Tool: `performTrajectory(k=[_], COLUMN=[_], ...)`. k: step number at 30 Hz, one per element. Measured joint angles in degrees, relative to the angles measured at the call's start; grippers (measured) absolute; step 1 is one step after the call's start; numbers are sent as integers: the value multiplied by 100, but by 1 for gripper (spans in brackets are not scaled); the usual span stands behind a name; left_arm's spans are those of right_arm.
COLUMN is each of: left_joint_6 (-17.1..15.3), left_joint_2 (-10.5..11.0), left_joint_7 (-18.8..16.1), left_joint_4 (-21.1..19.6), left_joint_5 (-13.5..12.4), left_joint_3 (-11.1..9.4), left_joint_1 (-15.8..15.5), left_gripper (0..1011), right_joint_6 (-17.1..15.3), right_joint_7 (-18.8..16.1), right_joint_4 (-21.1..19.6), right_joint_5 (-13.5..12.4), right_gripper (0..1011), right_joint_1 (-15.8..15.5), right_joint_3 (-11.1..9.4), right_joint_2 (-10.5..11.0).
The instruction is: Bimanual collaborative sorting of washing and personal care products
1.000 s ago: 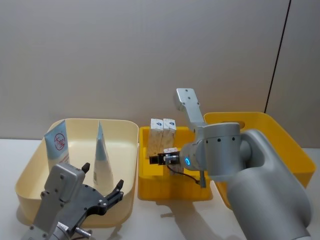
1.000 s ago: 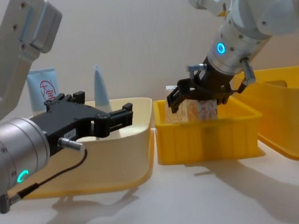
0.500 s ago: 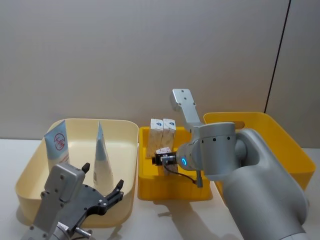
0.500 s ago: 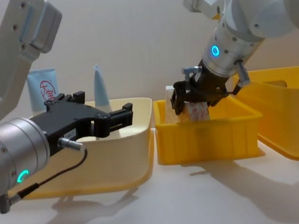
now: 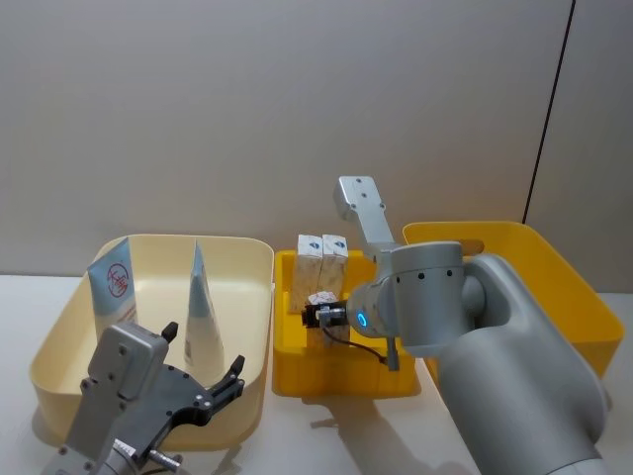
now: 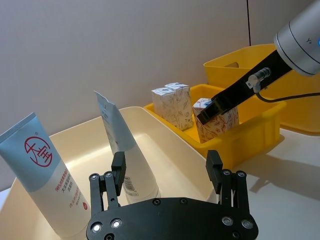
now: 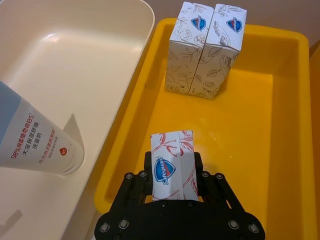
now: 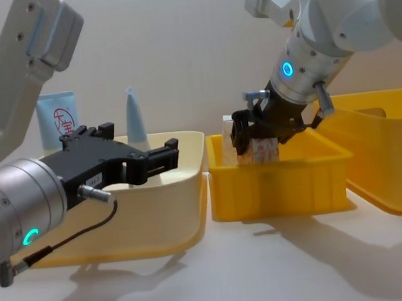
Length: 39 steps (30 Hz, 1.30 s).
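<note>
The carton (image 7: 172, 165) that matters is sitting low inside the small yellow bin (image 7: 250, 125), in the half nearer the robot, and your right gripper (image 7: 173, 175) is clamping it across its two narrow sides. The gripper is closing only as far as the carton's width, with the blue shield on the carton's top facing up between the fingers. The carton's long axis is running roughly up and down, leaning a little in the chest view, and it is just being gripped where it stands. Its lower part is dipping below the bin's rim, but you cannot tell whether the base is touching the floor.

Beyond it, at the far end of the same bin, two matching cartons (image 7: 205, 50) are standing upright and touching side by side. They are lying straight ahead of the held carton, with bare yellow floor between, so nothing is crowding the fingers. The move ahead is probably a lift with the carton held. What it is turning on is keeping the carton firmly between the fingers as it is leaving the bin.

Beside the bin, on the robot's left, the cream tub (image 7: 75, 60) is holding two tubes (image 6: 45, 180) standing on end. Your left gripper (image 6: 166, 167) is hovering at that tub's near edge, spread wide and carrying nothing, well apart from the carton. The right arm is clearly the nearer one. The large yellow tub (image 5: 554, 257) is sitting on the surface to the right.
</note>
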State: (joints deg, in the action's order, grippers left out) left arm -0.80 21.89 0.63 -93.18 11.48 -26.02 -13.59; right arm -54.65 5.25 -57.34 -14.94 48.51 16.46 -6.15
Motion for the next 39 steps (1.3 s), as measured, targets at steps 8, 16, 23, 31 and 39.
performTrajectory(k=[8, 16, 23, 31, 39], left_joint_6=[0, 0, 0, 0, 0], left_joint_2=[0, 0, 0, 0, 0], left_joint_7=[0, 0, 0, -1, 0], left_joint_4=[0, 0, 0, 0, 0], left_joint_5=[0, 0, 0, 0, 0], left_joint_3=[0, 0, 0, 0, 0], left_joint_1=[0, 0, 0, 0, 0], left_gripper=[1002, 1002, 1002, 1002, 1002], right_joint_6=[5, 25, 174, 463, 728], right_joint_7=[0, -14, -102, -236, -300], right_joint_4=[14, 18, -39, -245, -510], right_joint_5=[2, 6, 27, 54, 101], right_gripper=[399, 399, 399, 399, 399], right_joint_1=[5, 17, 72, 164, 261], right_joint_3=[3, 8, 20, -9, -73], right_joint_2=[-4, -3, 39, 119, 219])
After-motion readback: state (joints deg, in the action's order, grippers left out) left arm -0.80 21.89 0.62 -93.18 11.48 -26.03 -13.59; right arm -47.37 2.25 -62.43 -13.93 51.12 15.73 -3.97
